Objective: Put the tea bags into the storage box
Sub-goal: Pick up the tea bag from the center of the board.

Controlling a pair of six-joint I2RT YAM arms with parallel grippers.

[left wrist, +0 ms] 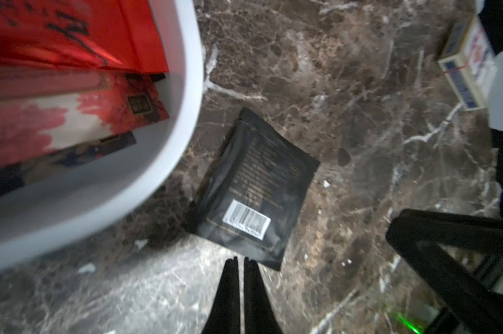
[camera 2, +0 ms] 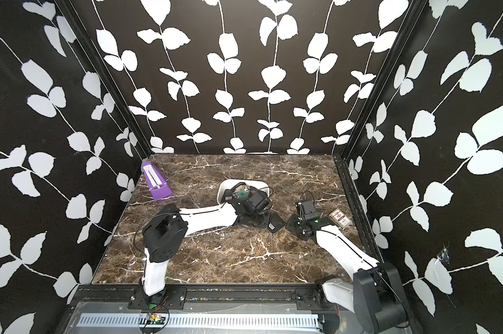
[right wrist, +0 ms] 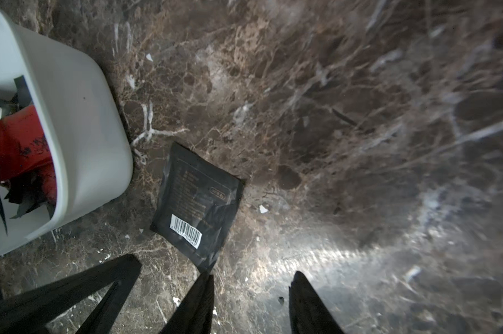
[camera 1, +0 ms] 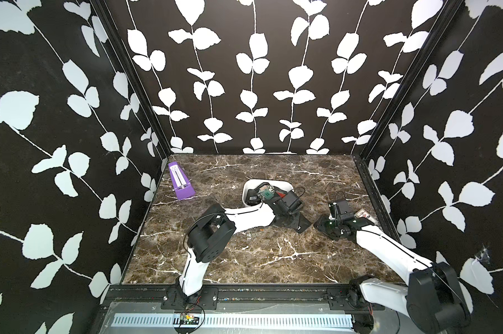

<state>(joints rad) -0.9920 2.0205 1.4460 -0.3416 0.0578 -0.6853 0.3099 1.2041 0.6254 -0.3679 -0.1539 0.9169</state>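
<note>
— Two arms reach in from the near edge of the marble table (camera 1: 244,254). What are their hands doing?

— The left gripper (left wrist: 241,260) is clenched. Its fingers are pressed together with nothing visible between them, and the tips sit right at the edge of a black tea bag (left wrist: 259,185) (right wrist: 198,202).

— And the other one?

— The right gripper (right wrist: 253,277) is spread apart and grasps nothing. One fingertip (right wrist: 205,286) is at a corner of that same sachet, and the other is over bare marble.

— How does the sachet lie?

— It lies flat on the table with its barcode label up. It is just beside the storage box (right wrist: 85,130) (camera 1: 245,189) but outside it, clear of the wall. The two grippers meet it from opposite sides.

— What lies beyond that?

— Off by the table's right edge a printed card pack (camera 2: 340,218) (left wrist: 464,66) lies flat, near the right wrist. Behind the left gripper is the white box, which already holds sachets. The left wrist view shows red tea bags (left wrist: 71,34) on top. In both top views a barcoded tea bag (camera 1: 253,198) (camera 2: 228,198) rests at the box's near left end. The left arm's wrist hides much of the box's near side there.

— And farthest off?

— A purple metronome (camera 1: 181,182) (camera 2: 156,182) stands in the far left corner, well apart from everything else.
</note>
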